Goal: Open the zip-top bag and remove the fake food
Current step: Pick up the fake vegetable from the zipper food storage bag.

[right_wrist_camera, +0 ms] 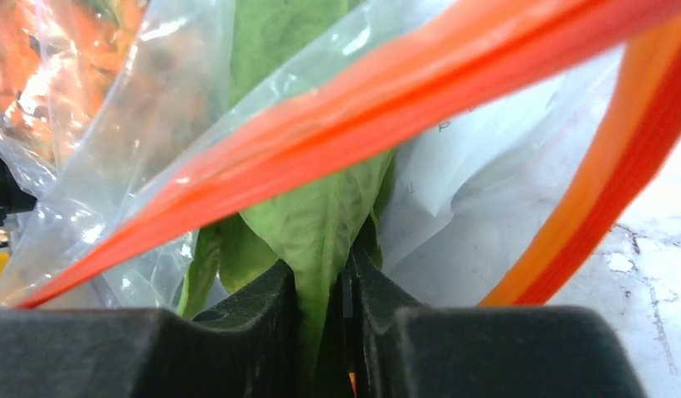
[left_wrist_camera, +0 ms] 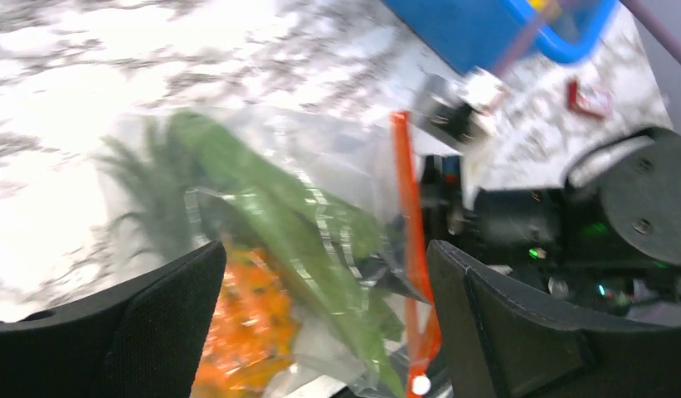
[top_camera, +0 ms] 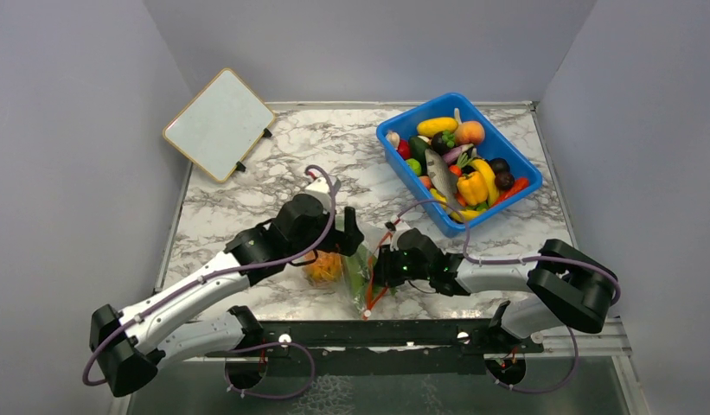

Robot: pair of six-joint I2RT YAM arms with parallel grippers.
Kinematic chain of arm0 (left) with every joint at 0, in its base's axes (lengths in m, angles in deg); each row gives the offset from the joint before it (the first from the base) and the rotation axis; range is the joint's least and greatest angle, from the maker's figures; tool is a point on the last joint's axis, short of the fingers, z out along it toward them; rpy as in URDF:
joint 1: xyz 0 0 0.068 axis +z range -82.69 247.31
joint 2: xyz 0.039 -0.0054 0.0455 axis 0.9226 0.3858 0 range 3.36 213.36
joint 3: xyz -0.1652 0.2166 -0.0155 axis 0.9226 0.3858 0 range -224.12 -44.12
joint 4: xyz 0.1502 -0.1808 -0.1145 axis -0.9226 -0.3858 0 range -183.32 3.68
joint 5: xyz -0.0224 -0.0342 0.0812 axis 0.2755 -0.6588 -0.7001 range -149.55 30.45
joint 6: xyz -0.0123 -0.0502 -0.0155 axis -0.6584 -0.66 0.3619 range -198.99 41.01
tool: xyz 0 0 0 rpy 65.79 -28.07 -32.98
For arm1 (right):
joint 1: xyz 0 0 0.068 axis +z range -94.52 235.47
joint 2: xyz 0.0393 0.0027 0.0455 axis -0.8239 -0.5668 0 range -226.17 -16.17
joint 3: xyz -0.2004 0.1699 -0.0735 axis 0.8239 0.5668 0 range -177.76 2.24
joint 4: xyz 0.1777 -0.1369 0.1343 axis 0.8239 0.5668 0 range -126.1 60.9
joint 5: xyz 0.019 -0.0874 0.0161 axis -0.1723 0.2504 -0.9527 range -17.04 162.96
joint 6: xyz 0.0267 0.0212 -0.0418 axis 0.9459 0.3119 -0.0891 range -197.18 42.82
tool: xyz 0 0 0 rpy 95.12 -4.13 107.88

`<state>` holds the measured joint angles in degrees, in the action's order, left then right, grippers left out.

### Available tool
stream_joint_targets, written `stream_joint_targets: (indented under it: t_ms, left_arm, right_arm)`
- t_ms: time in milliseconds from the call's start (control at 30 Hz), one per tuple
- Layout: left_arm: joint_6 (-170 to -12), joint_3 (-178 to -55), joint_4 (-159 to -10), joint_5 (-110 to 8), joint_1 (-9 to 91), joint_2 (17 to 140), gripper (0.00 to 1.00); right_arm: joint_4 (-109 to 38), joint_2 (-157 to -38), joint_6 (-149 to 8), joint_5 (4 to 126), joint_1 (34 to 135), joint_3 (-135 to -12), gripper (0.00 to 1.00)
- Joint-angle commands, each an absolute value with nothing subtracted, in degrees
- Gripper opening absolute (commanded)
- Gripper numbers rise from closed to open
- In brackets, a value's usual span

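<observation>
The zip-top bag (top_camera: 358, 277) lies on the bench (top_camera: 247, 199) near its front edge, between the two arms. The left fingers (left_wrist_camera: 154, 315) stand spread, well above the bag's body and the orange pineapple (left_wrist_camera: 245, 323), with nothing between them. The right fingers (right_wrist_camera: 237, 332) are pressed nearly together, pinching the green leaf (right_wrist_camera: 320, 215) at the bag's mouth, behind the red-orange zip strip (right_wrist_camera: 386, 116). Faint print on the plastic is too blurred to read. The left wrist view is smeared, and the pineapple's outline is unclear.
</observation>
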<state>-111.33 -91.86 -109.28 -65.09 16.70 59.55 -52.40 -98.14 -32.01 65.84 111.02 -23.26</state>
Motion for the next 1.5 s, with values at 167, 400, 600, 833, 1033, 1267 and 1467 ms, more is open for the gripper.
stream_joint_targets:
  t_ms: [167,400,600,833,1033,1267,1467]
  left_arm:
    - [-120.1,-81.3,-115.2,-63.4,34.2,53.5,0.94]
    - [-122.8,-75.2,-108.3,-56.2,36.7,53.9,0.91]
    - [-124.3,-72.7,-105.3,-54.6,36.8,54.2,0.70]
    - [-124.9,-70.7,-104.3,-54.1,36.7,53.4,0.37]
    - [-125.0,-69.5,-103.8,-54.0,36.8,53.2,0.22]
    - [-124.1,-68.9,-104.4,-56.9,36.8,52.8,0.00]
    - [-121.6,-69.7,-105.9,-62.7,36.9,52.9,0.00]
  right_arm:
    - [-53.7,-93.0,-29.5,65.3,111.0,-23.7,0.64]
    - [-57.6,-87.3,-25.7,64.3,111.0,-19.6,0.81]
    - [-56.5,-94.6,-27.3,61.2,111.0,-24.0,0.83]
    - [-58.8,-101.4,-28.1,60.8,111.1,-26.6,0.81]
    - [-55.6,-106.7,-29.0,60.7,112.9,-31.0,0.76]
    - [-49.4,-103.4,-27.8,68.6,113.2,-31.2,0.23]
    - [-47.2,-95.9,-30.8,61.5,109.2,-31.0,0.08]
